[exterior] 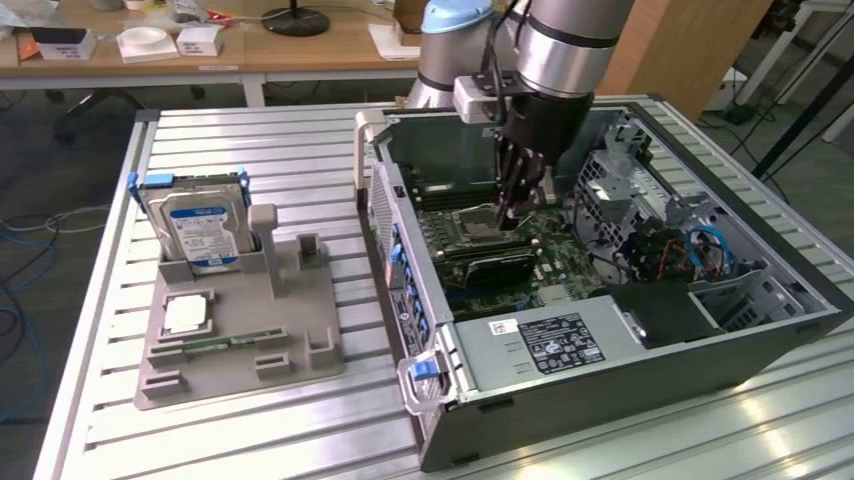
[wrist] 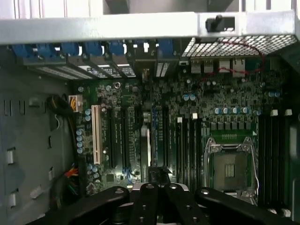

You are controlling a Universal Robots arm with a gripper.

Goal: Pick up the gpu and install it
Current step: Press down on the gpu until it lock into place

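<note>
Robotics lab or workshop. Slatted aluminium table (exterior: 267,130) carries an opened computer case (exterior: 587,330) and a grey parts fixture (exterior: 240,330) with a hard drive (exterior: 200,230). Wooden desks (exterior: 307,50) behind hold small boxes; cables (exterior: 27,230) trail on floor.

Green motherboard (wrist: 154,117) (blue clips (wrist: 70,49))
</note>
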